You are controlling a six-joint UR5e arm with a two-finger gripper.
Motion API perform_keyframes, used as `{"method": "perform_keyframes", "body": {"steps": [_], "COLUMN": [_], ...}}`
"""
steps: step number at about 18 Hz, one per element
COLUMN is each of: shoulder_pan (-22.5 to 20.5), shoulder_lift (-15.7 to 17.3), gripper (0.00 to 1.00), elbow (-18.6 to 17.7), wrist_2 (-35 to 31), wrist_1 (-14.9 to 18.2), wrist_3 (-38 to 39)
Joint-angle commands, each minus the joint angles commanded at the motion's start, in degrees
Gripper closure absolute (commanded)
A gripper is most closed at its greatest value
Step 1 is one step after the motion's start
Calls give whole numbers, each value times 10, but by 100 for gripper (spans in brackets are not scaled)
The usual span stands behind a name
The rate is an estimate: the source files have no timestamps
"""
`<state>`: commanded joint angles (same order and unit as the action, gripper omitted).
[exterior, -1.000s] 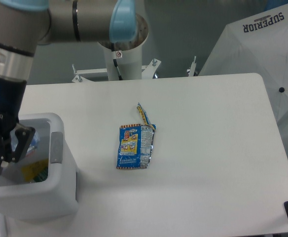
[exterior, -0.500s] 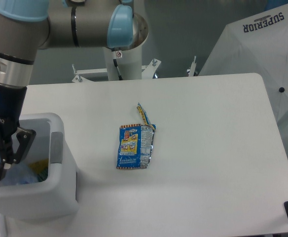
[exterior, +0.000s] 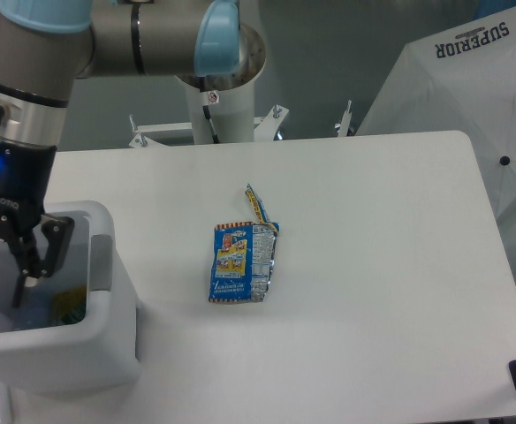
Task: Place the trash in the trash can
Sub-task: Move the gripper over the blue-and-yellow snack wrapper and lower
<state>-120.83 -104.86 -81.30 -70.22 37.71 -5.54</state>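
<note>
bin (exterior: 108, 340) at 8 o'clock on the table (exterior: 373, 265), grey panel facing 3 o'clock | claw (exterior: 30, 265) over the bin mouth, fingers spread, grasping nothing | bottle (exterior: 41, 311) lies inside the bin below the claw, only partly seen | wrapper (exterior: 243, 262) flat at table centre, well apart from the bin

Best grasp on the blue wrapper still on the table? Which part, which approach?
The snack wrapper lies flat on the table, so come straight down. Its upper right corner, where a torn strip sticks up and away from the body, looks like the easiest part to pinch; elsewhere it hugs the surface. The gripper is over the trash can.
</note>
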Motion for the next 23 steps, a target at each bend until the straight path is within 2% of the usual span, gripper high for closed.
{"method": "perform_keyframes", "body": {"steps": [4, 10, 13, 16, 18, 20, 23], "shoulder_pan": [-70, -171, -195, -203, -205, -225, -251], "shoulder_lift": [22, 90, 114, 122, 119, 118, 115], "gripper": [0, 0, 0, 0, 1, 1, 1], "elbow": [-47, -189, -247, -294, -318, -331, -347], "wrist_2": [-1, -1, -7, -48, -82, -105, -111], "wrist_1": [1, 3, 5, 8, 31, 64, 103], "wrist_3": [6, -7, -98, -219, -276, -354, -479]}}
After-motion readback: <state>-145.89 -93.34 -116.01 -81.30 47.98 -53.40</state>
